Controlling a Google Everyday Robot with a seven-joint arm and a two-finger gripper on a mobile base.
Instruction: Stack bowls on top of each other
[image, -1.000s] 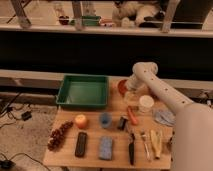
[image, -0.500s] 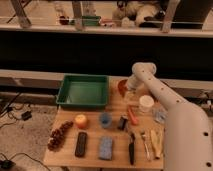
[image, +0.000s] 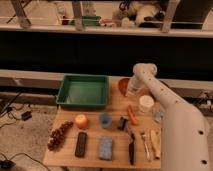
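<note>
Your arm (image: 167, 102) comes in from the lower right of the frame as a fat white segment, runs up and to the left over the right side of the wooden table (image: 67, 156), and tops out at a rounded joint just right of centre. From there the wrist hooks down and slightly left, so the gripper (image: 131, 91) points down at the table's back edge. It sits right at the right-hand rim of the orange-red bowl (image: 122, 84). They look like they're touching, but you can't tell from this view whether the gripper is open or closed, or whether it actually has hold of the bowl.

That bowl is at the top edge of the table, just right of the green tray (image: 82, 102), which takes up the table's upper left. The white round container (image: 146, 103) is below and to the right of the gripper, close against the arm.

The middle row has an orange fruit (image: 81, 121) and the small blue cup (image: 105, 120), with an orange carrot-like thing (image: 132, 116) further right. Over at the table's left edge there's a bunch of dark grapes (image: 59, 136). Along the front you've got a black rectangular block (image: 81, 144), a blue sponge (image: 105, 148) and a black-handled knife (image: 131, 148).
</note>
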